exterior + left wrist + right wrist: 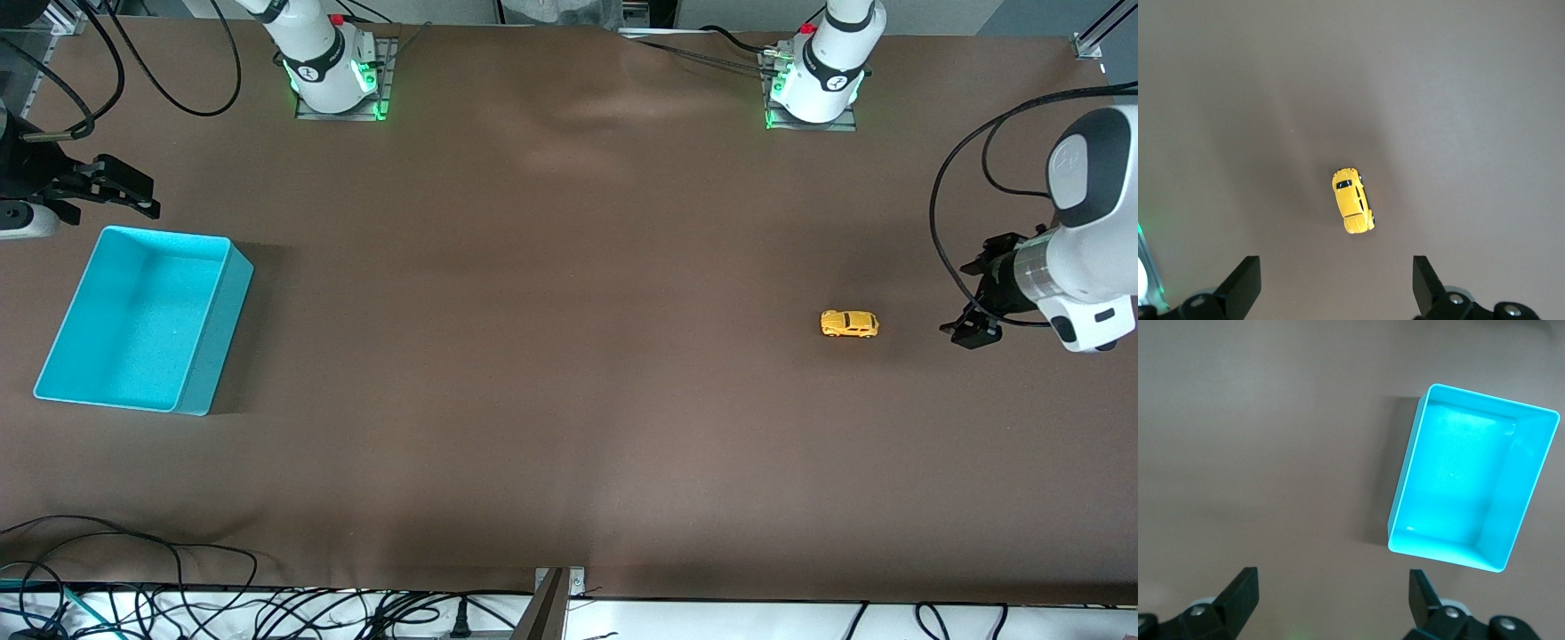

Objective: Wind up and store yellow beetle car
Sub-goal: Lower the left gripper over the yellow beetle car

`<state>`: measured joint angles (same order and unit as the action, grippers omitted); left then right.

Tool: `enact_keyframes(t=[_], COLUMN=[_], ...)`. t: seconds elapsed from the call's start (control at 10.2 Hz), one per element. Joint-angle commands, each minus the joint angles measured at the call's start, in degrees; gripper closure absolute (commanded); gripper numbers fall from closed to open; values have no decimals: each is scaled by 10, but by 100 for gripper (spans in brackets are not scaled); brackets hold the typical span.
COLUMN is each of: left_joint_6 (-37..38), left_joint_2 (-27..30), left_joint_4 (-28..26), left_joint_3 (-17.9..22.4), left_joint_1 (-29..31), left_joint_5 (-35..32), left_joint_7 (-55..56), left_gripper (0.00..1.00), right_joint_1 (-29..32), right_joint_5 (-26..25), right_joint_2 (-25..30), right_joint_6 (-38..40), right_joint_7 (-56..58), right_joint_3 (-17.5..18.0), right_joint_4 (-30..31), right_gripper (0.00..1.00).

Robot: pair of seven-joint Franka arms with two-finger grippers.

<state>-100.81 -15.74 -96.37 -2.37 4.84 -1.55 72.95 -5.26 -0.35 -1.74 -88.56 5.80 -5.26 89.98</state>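
1. While you've got both arms up in the air, here's how the brown cloth-covered table [569,356] looks: the tiny yellow beetle car [849,324], a rounded toy with dark windows, sits on its wheels on bare cloth toward the left arm's end of the table.
2. Your left gripper [971,331] hangs over the cloth just beside the car, toward the table's edge at that end. Its fingers [1245,285] are spread wide with nothing between them, and the left wrist view has the car [1353,201] sitting out ahead of the tips, not touching either one.
3. The teal rectangular plastic bin [142,320] is way over at the right arm's end of the table, well apart from the car. It's open-topped and you can see straight down to its floor.
4. Your right gripper [124,191] hovers over the cloth near the bin's corner that lies farthest from the front camera. Its fingers [1238,597] are spread wide too, holding nothing, and the right wrist view shows the bin [1471,480] off ahead of them.
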Motion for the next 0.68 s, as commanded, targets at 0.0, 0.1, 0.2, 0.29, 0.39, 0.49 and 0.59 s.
enact_keyframes(t=[0.0,0.1,0.2,0.29,0.39,0.49,0.59], left_joint_6=[-51,-85,-127,-167,-204,-240,-271], left_joint_2=[-20,-20,-18,-18,-19,-19,-17], left_joint_4=[-26,-51,-78,-105,-131,-159,-190], left_joint_3=[-1,0,0,0,0,0,-1], left_joint_1=[11,12,18,21,21,20,18], left_joint_5=[24,34,40,41,40,40,36], left_joint_7=[56,65,87,110,138,163,176], left_gripper=[0,0,0,0,0,0,0], right_joint_1=[-1,-1,-1,-1,-1,-1,-1], right_joint_5=[-4,-4,-4,-4,-4,-4,-4], right_joint_2=[-1,-1,-1,-1,-1,-1,-1], right_joint_6=[9,9,9,9,9,9,9], right_joint_7=[1,1,2,1,1,1,1], right_joint_3=[1,0,0,1,0,0,0], right_joint_4=[-7,-7,-7,-7,-7,-7,-7], right_gripper=[0,0,0,0,0,0,0])
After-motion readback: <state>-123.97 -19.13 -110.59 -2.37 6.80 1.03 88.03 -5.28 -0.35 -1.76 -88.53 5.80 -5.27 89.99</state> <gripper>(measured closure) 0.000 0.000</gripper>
